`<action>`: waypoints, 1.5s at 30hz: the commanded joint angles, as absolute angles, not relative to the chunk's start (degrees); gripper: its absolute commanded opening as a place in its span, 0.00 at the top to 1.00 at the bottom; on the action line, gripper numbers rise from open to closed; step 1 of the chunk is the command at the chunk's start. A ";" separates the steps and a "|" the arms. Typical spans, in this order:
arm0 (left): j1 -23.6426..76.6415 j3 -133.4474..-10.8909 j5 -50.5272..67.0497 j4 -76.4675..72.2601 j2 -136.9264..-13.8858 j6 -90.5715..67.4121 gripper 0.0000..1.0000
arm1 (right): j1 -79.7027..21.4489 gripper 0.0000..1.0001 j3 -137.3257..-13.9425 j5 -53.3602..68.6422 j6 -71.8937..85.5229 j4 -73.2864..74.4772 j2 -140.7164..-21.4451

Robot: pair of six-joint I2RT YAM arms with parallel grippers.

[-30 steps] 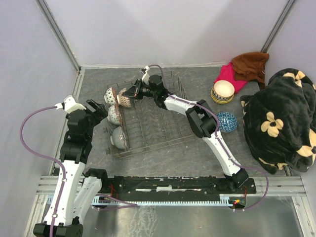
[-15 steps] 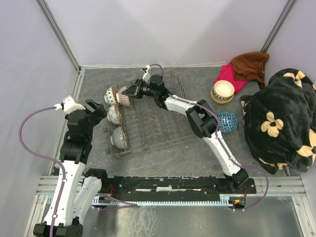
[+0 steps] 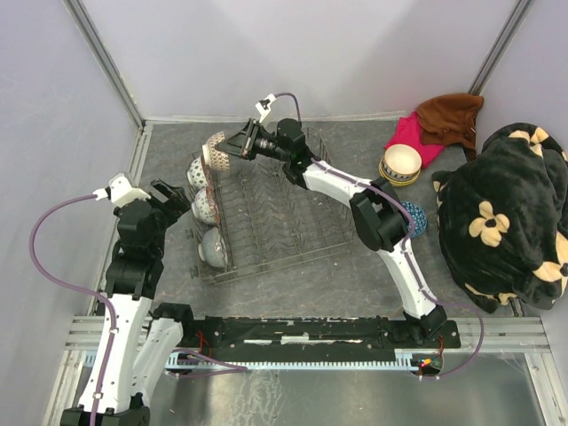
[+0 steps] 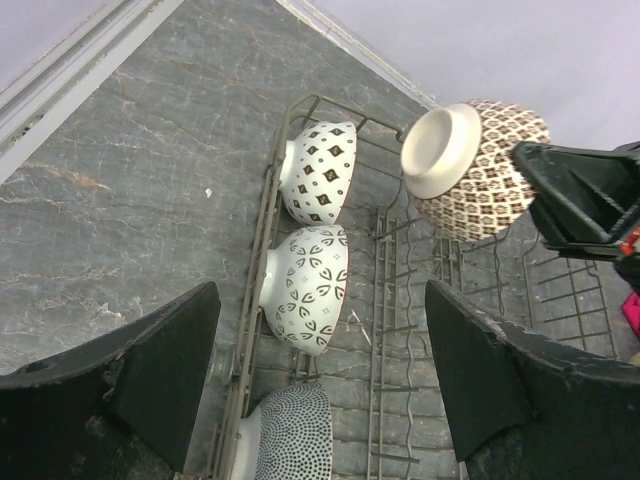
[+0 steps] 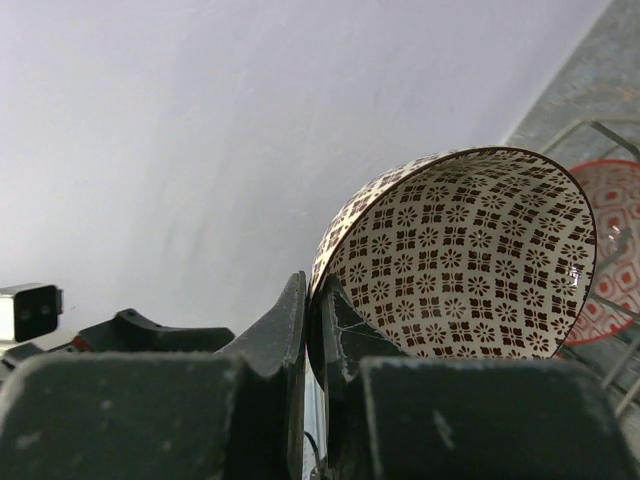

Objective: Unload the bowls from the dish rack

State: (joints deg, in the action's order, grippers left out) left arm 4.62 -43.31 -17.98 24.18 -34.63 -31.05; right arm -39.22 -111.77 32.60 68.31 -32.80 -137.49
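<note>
Three bowls stand on edge in a row just below and ahead of the left gripper (image 4: 320,305), along the left side of the dish rack (image 3: 284,232). The dotted bowl (image 4: 290,435) is nearest the gripper, the leaf-patterned bowl (image 4: 305,287) is in the middle, and the diamond-patterned bowl (image 4: 318,170) is farthest. The left gripper hangs with its jaws spread wide and nothing between them, touching none of the three.

The right gripper (image 3: 232,149) is stretched across the rack to its far left corner. It is clamped on the rim of a brown-lattice bowl (image 3: 215,158), with one finger (image 5: 285,320) against the outside and the other inside. This bowl is clear of the wires. It is tipped on its side, with its pale foot pointing away from the right gripper and toward the left one. The same lattice covers its inside. Past its rim in the right wrist view a red-patterned bowl (image 5: 605,235) shows, mostly hidden.

Well behind the right gripper, beside that arm's elbow, a blue bowl (image 3: 414,216) sits on the table (image 3: 355,275), partly covered by the arm. Farther out a yellow-banded bowl (image 3: 401,160) stands upright, touching a pink cloth (image 3: 410,135). A brown cloth (image 3: 451,115) and a black flowered blanket (image 3: 501,217) lie beyond it.
</note>
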 commanded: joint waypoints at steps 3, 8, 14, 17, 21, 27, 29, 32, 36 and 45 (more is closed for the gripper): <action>4.70 -46.58 -18.68 23.72 -34.12 -30.06 0.10 | -39.29 0.99 -108.89 33.24 65.34 -38.07 -126.58; 4.61 -47.05 -19.41 24.01 -33.75 -29.85 0.10 | -39.22 0.99 -102.69 27.96 52.73 -24.84 -117.76; 4.66 -47.01 -18.64 24.11 -34.09 -30.37 0.10 | -39.23 0.99 -97.76 12.55 33.70 0.12 -103.33; 4.65 -46.27 -17.58 23.25 -34.49 -30.98 0.10 | -39.25 0.99 -95.33 2.66 26.81 10.41 -96.00; 4.66 -45.62 -16.82 22.33 -35.28 -31.20 0.10 | -39.22 0.99 -91.38 -10.29 21.31 21.44 -87.12; 4.61 -44.91 -16.33 21.49 -34.90 -31.44 0.10 | -38.98 0.99 -87.28 -27.66 17.77 38.02 -77.78; 4.63 -44.38 -16.14 20.87 -34.77 -31.58 0.10 | -38.61 0.99 -86.68 -31.91 17.70 43.44 -76.08; 4.65 -43.86 -15.65 20.29 -35.27 -31.90 0.10 | -37.60 0.99 -85.34 -35.94 18.22 49.76 -74.69; 4.64 -43.26 -15.47 19.76 -35.78 -31.86 0.10 | -35.04 0.99 -82.16 -37.42 19.46 54.56 -73.59; 4.66 -42.62 -14.83 18.65 -36.94 -31.99 0.10 | -26.49 0.99 -71.27 -31.65 19.09 50.07 -77.38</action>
State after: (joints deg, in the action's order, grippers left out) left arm 4.62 -42.65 -15.92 22.11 -36.77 -31.07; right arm -29.02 -73.58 -31.83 20.05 53.93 -75.96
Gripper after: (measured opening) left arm 0.899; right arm 0.113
